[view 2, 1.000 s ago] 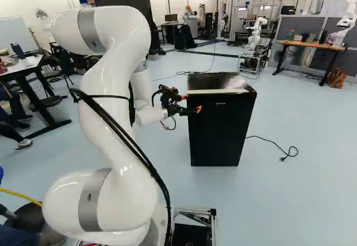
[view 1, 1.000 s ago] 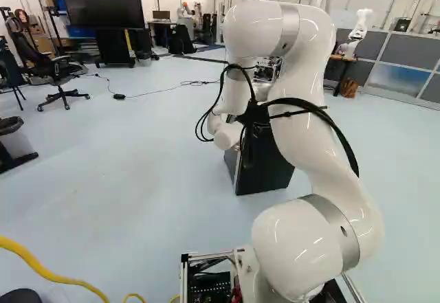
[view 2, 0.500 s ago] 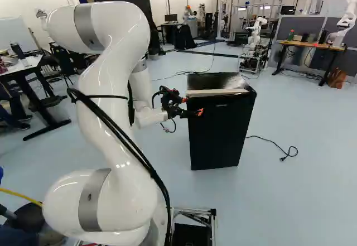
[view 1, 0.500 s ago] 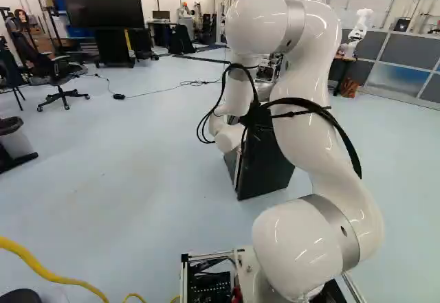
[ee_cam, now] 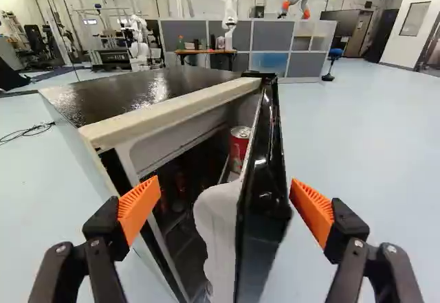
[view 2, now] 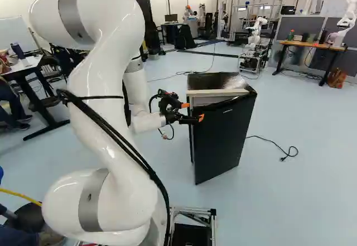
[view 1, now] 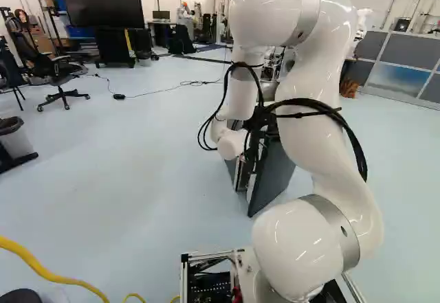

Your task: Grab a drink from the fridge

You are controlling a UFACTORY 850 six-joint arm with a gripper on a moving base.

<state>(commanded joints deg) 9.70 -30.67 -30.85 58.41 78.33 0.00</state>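
Pale floor (view 2: 301,196) holds one black fridge (ee_cam: 151,90), its one door (view 2: 223,140) ajar. One red can (ee_cam: 239,143) shows inside. The claw's (view 2: 193,111) two fingers stand apart, door between.

The big boxy fridge (view 2: 215,80) has a shiny black door (view 2: 220,143) and a long cream strip (ee_cam: 161,113). The round metal can (ee_cam: 237,146) is red with a silver top. The two-finger gripper (view 2: 193,111) is black with stripy orange pads (ee_cam: 139,207), and the smooth, bent arm (view 2: 103,95) is white with grey bands (view 2: 71,18).
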